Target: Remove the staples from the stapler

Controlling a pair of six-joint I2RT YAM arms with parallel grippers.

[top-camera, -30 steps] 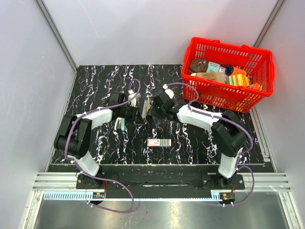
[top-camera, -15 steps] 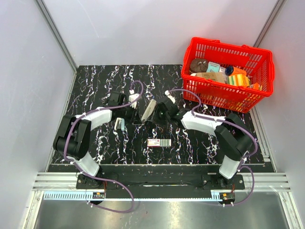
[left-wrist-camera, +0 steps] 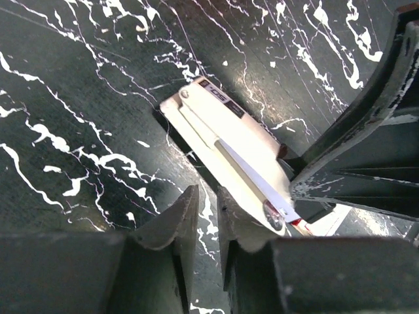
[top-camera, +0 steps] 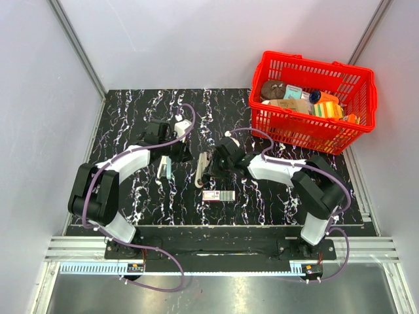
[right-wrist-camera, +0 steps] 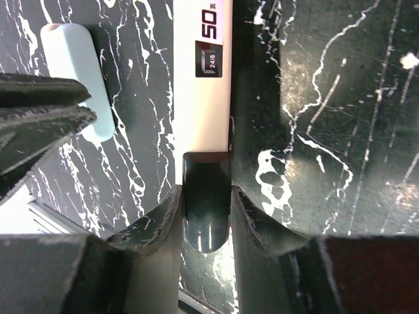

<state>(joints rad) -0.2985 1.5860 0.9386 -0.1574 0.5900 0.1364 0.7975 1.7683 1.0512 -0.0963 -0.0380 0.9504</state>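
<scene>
The white stapler [top-camera: 200,172] lies on the black marbled table [top-camera: 131,111] in the middle, its long side running near to far. My right gripper [top-camera: 207,168] is shut on the stapler's black rear end [right-wrist-camera: 206,216]; its white body marked "50" [right-wrist-camera: 211,72] stretches away from the fingers. My left gripper [top-camera: 183,156] hangs just left of the stapler, shut and empty. In the left wrist view the stapler [left-wrist-camera: 229,140] shows with a metal rail along its top, beyond my closed left gripper [left-wrist-camera: 207,209]. No loose staples show.
A small staple box [top-camera: 218,195] lies just in front of the stapler. A pale blue oblong object [top-camera: 163,171] lies to its left and also shows in the right wrist view [right-wrist-camera: 75,78]. A red basket [top-camera: 357,134] of groceries stands at the back right.
The right gripper has brought the stapler down and toward the near edge, from propped up to lying low. The left gripper has stayed close by, just left of it.
</scene>
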